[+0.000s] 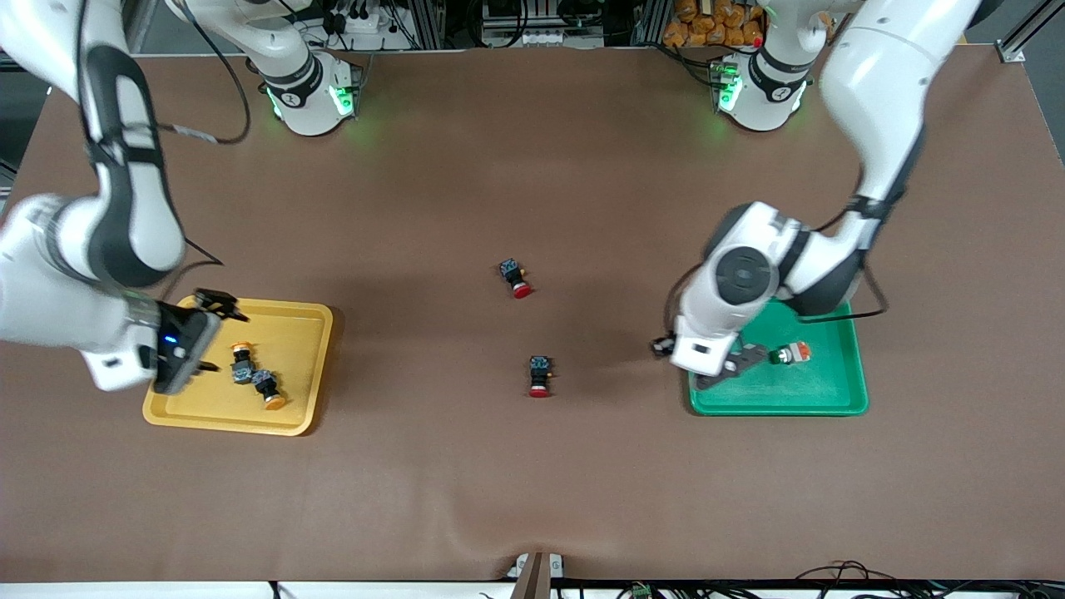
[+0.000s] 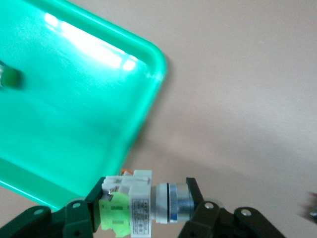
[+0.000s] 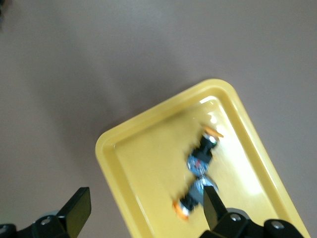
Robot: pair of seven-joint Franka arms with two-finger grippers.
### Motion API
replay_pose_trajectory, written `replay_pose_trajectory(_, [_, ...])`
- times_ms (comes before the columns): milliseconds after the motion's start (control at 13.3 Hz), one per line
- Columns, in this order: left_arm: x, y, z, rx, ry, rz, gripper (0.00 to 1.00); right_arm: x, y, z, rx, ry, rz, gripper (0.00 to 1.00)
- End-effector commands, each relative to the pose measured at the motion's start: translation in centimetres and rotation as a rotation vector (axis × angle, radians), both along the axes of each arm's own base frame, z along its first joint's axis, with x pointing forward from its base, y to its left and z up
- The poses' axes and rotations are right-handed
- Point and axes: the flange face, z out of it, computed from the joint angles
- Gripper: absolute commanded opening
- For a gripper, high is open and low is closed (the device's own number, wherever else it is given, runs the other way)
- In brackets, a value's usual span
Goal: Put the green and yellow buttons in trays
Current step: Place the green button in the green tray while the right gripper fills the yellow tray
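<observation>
while the front view is read first, the yellow tray point(image 1: 295, 420) is seen at the right arm's end of the table with two yellow buttons point(image 1: 254, 378) lying touching near its middle, and the right gripper point(image 1: 218, 306) is held spread and empty over that tray's edge. the green tray point(image 1: 840, 391) is set at the left arm's end, one green button point(image 1: 789, 354) resting in it; the left gripper point(image 1: 734, 368) is placed over the tray's corner toward the table's middle. two red buttons point(image 1: 516, 278) are left on the table between the trays.

from the left wrist, the second green button point(image 2: 141, 203) is shown clamped crosswise over the tray's rim. it is judged light, rigid and slick-capped, best pinched across its squarish body.

from the right wrist, parted fingers point(image 3: 77, 208) are seen above the yellow tray.
</observation>
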Motion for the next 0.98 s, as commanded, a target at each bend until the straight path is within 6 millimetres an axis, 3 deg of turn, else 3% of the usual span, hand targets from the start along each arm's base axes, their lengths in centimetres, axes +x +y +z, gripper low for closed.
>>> replay_pose_trajectory(0, [0.5,5.5,-0.9,0.017,0.050,-0.097,0.00,-2.2,-2.3,4.4,-0.024,0.002,-0.090,1.00])
replay_pose_trajectory(226, [1.4,12.0,-3.7,0.011,0.087,-0.139,0.00,-4.0,-3.2,8.4,-0.042,0.017,-0.207,1.00])
replay_pose_trajectory(603, [0.5,11.8,-7.1,-0.008,0.107,-0.148,0.00,-6.5,-2.4,13.8,-0.144,0.040,-0.470,1.00])
replay_pose_trajectory(678, [-0.2,11.8,-7.4,-0.002,0.120,-0.152,0.10,-6.8,-2.9,14.9,-0.154,0.045,-0.554,1.00])
replay_pose_trajectory(753, [-0.7,11.9,-7.4,0.004,0.126,-0.156,0.62,-6.9,-3.0,16.1,-0.161,0.065,-0.637,1.00])
replay_pose_trajectory(828, [-0.7,11.9,-7.0,0.008,0.122,-0.158,1.00,-7.0,-2.3,16.9,-0.168,0.083,-0.686,1.00])
replay_pose_trajectory(904, [-0.6,12.2,-6.8,0.007,0.120,-0.165,1.00,-7.3,-2.0,17.2,-0.175,0.105,-0.748,1.00])
